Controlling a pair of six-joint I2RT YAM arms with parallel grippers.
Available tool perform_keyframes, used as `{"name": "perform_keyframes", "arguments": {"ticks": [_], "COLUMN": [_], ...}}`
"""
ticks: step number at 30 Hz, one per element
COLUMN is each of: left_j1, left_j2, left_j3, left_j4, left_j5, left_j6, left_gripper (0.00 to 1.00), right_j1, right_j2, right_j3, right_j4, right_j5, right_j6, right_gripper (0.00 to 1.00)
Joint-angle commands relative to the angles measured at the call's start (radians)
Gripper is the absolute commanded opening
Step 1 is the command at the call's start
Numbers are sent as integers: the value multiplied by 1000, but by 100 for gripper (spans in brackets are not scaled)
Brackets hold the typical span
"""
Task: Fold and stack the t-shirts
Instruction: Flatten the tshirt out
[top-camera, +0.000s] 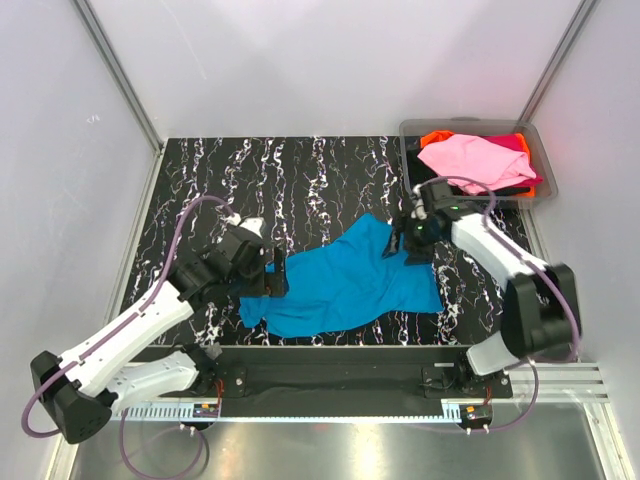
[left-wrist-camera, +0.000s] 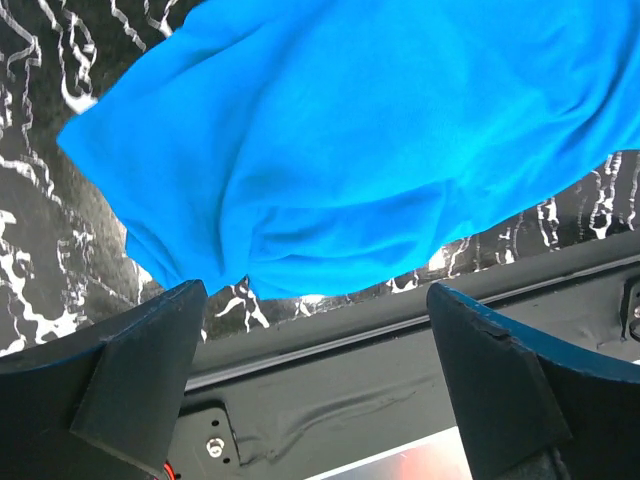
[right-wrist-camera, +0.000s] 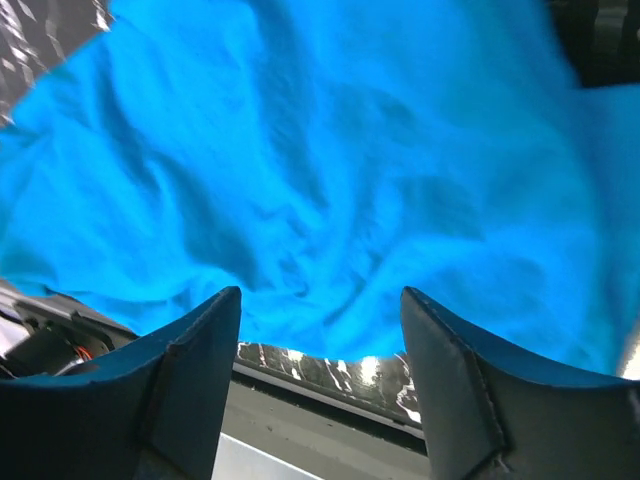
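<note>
A bright turquoise-blue t-shirt (top-camera: 345, 285) lies crumpled and spread on the black marbled table. It fills the left wrist view (left-wrist-camera: 350, 140) and the right wrist view (right-wrist-camera: 320, 160). My left gripper (top-camera: 274, 274) is open and empty at the shirt's left edge; in its own view (left-wrist-camera: 315, 340) nothing is between the jaws. My right gripper (top-camera: 403, 240) is open and empty over the shirt's upper right corner, and is empty in its own view (right-wrist-camera: 320, 345) too. A light pink shirt (top-camera: 470, 160) lies on top of orange (top-camera: 436, 138) and magenta (top-camera: 512, 142) shirts in the bin.
The clear grey plastic bin (top-camera: 470, 125) stands at the table's far right corner. A black mounting rail (top-camera: 340, 370) runs along the near edge. White walls close in the table on the left, back and right.
</note>
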Motion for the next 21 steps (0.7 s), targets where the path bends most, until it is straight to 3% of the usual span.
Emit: {"name": "perform_keyframes", "arguments": {"ticks": [1, 5, 9, 15, 17, 18, 20, 21], "left_j1": [10, 33, 36, 38, 39, 38, 39, 38], "left_j2": [6, 92, 242, 391, 443, 460, 491, 493], "left_j3": [1, 27, 38, 33, 27, 24, 19, 19], "left_j4": [15, 15, 56, 123, 136, 148, 154, 153], "left_j5": [-43, -64, -82, -61, -46, -40, -35, -39], "left_j6": [-33, 16, 100, 177, 183, 189, 191, 191], "left_gripper": [99, 92, 84, 83, 80, 67, 53, 37], "right_j1": [59, 123, 192, 241, 252, 256, 261, 261], "right_j2": [97, 255, 357, 446, 464, 467, 480, 480], "right_j3": [98, 190, 250, 275, 275, 275, 272, 271], "right_j4": [33, 23, -6, -35, -36, -39, -39, -43], "right_j5": [-37, 15, 93, 176, 193, 201, 217, 219], "right_j6": [16, 33, 62, 71, 77, 77, 76, 76], "right_gripper": [73, 73, 66, 59, 53, 51, 44, 40]}}
